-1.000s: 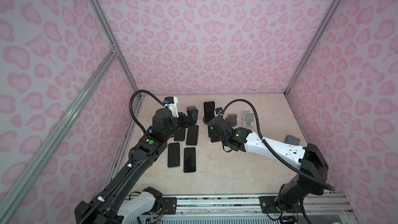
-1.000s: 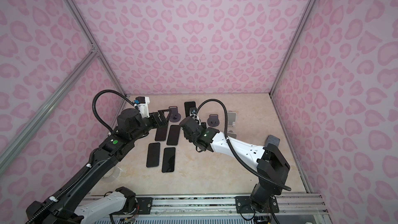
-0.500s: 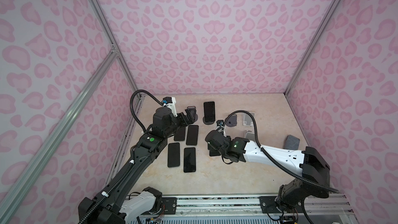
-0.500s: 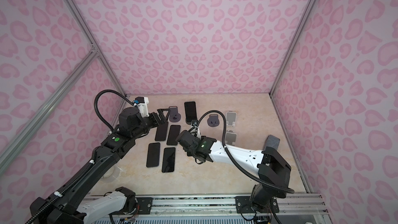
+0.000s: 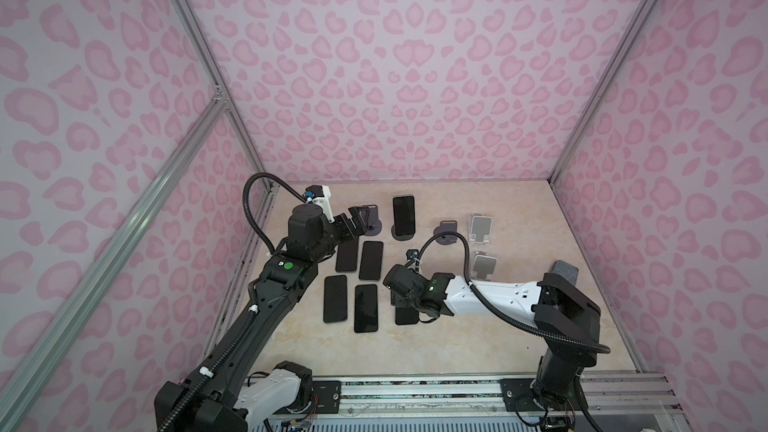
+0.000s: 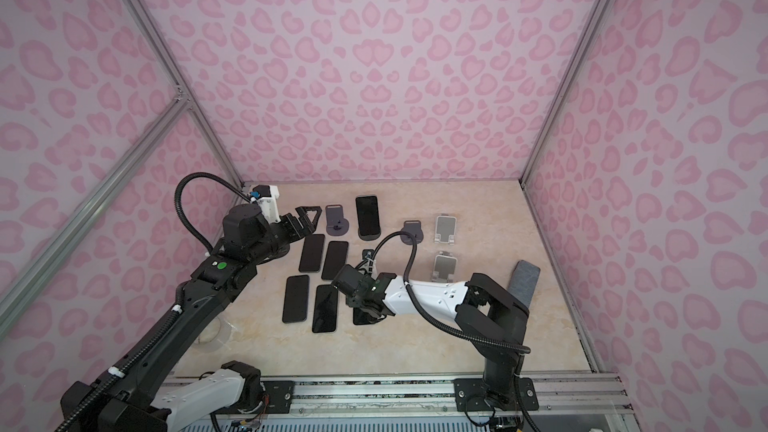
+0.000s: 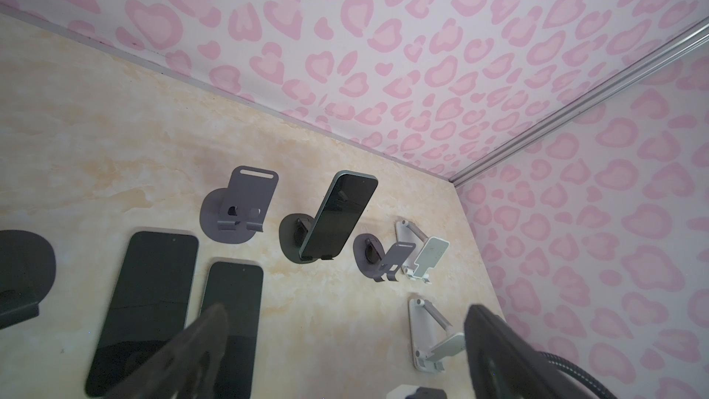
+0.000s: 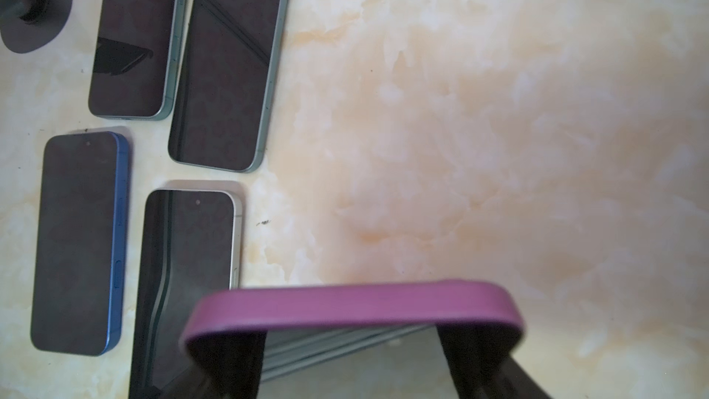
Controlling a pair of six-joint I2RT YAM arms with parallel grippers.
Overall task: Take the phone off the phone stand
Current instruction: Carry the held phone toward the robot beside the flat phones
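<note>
Purple-cased phone [image 8: 353, 301] is clamped in the right gripper [image 8: 351, 339] over the counter [image 8: 498, 109], just beside the four flat phones [image 5: 365, 307]; left gripper [image 7: 345, 320] stands wide open, empty, at those phones' far end.

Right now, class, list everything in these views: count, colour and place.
table: one, beige marbled, inside pink patterned walls.
flat phones: four, dark screens, two green-edged, one blue, one pale; two-by-two block left of centre.
standing phone: one, dark, on a back-row stand.
purple-edged phone: one, in the right gripper.
dark grey stands: four; three in the back row, one under the left arm.
white stands: two, right of centre.
grey slab: one, right edge.
left gripper: open, near the back-left stand.
right gripper: shut on the purple-edged phone, beside the block.
</note>
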